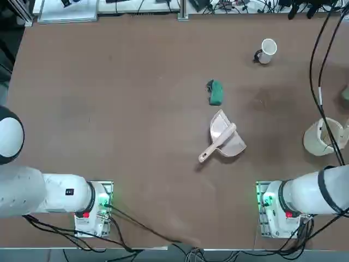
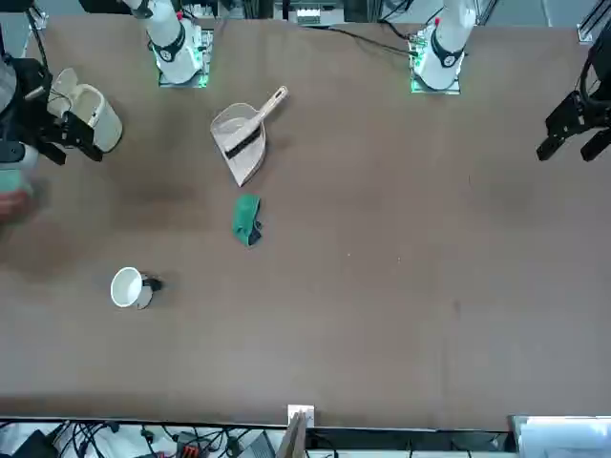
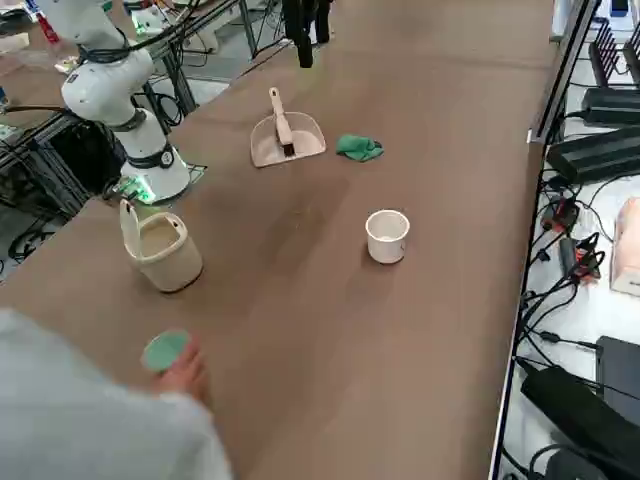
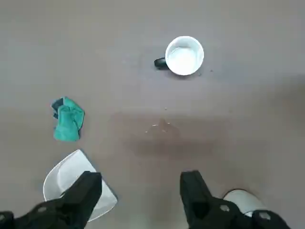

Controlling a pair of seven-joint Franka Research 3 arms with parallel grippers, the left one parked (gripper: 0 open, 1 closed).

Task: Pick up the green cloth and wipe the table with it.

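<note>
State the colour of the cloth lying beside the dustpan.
The green cloth is dark green, seen best in the right wrist view, next to the pink dustpan.

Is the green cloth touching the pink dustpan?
Apart. The top view shows bare table between the green cloth and the dustpan.

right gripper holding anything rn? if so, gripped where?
Nothing. The right gripper is open and empty above the table; the green cloth lies untouched beside the dustpan.
</note>
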